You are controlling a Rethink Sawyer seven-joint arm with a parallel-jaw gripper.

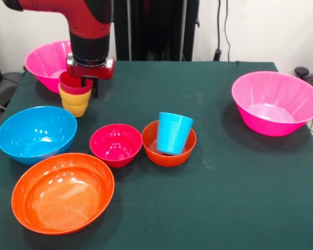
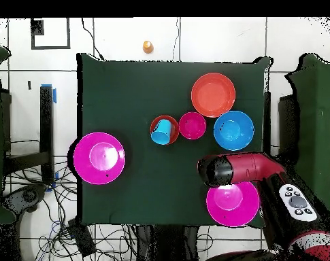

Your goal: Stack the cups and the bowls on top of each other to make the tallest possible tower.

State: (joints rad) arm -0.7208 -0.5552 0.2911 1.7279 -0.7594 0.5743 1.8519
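My gripper (image 1: 86, 82) hangs at the back left, right at the rim of a red cup (image 1: 73, 84) that is nested in a yellow cup (image 1: 75, 103). A blue cup (image 1: 173, 133) leans inside the small orange bowl (image 1: 167, 155) at mid-table. Beside it stands the small crimson bowl (image 1: 116, 145). The blue bowl (image 1: 36, 133) and the wide orange bowl (image 1: 62, 191) are at the front left. One pink bowl (image 1: 44, 62) stands behind the gripper, the other (image 1: 276, 101) at the right. In the overhead view the arm (image 2: 232, 168) hides the nested cups.
The overhead view shows the bowls clustered at one side of the green table (image 2: 133, 88) and a pink bowl (image 2: 99, 158) alone at the other. A small orange object (image 2: 147, 46) lies on the floor beyond the table's far edge. Cables lie on the floor.
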